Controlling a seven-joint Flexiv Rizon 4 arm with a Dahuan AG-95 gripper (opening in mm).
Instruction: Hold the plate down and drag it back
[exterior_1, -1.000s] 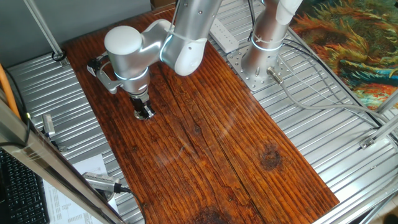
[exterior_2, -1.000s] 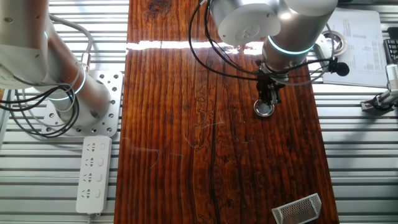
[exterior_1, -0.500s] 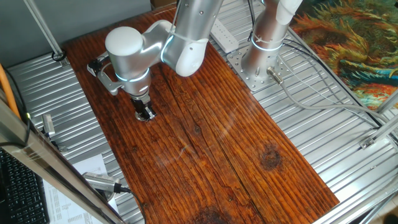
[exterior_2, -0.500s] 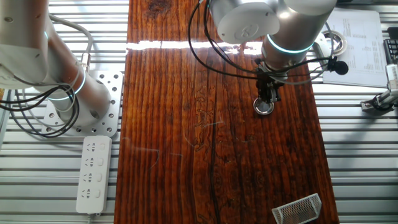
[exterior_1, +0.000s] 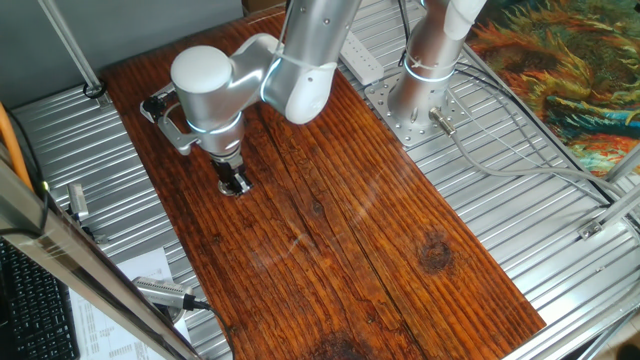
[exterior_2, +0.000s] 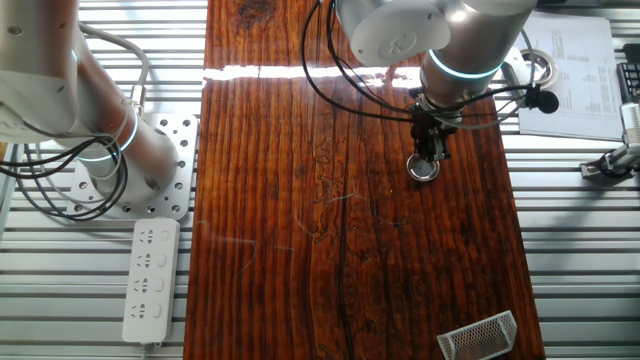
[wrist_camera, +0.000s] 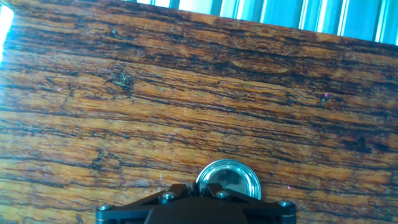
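Note:
The plate (wrist_camera: 229, 177), a small round silvery disc with a dark centre, lies flat on the wooden board (wrist_camera: 186, 93). In the hand view it sits at the bottom edge, its near side hidden under my fingers. My gripper (wrist_camera: 198, 194) is shut, its tip resting on top of the disc. In one fixed view the gripper (exterior_1: 234, 183) points straight down at the board's left part, and only a sliver of the plate (exterior_1: 228, 190) shows beneath it. The other fixed view shows the plate (exterior_2: 424, 173) as a bright ring under the gripper (exterior_2: 426, 162), near the board's right edge.
A second arm's base (exterior_2: 125, 165) stands on the metal table left of the board, with a white power strip (exterior_2: 150, 280) beside it. A wire-mesh holder (exterior_2: 478, 335) lies at the board's lower right corner. Papers (exterior_2: 575, 75) lie to the right.
The gripper and the plate under it have slid a short way across the board, up the image in the other fixed view. The tip stays on the plate.

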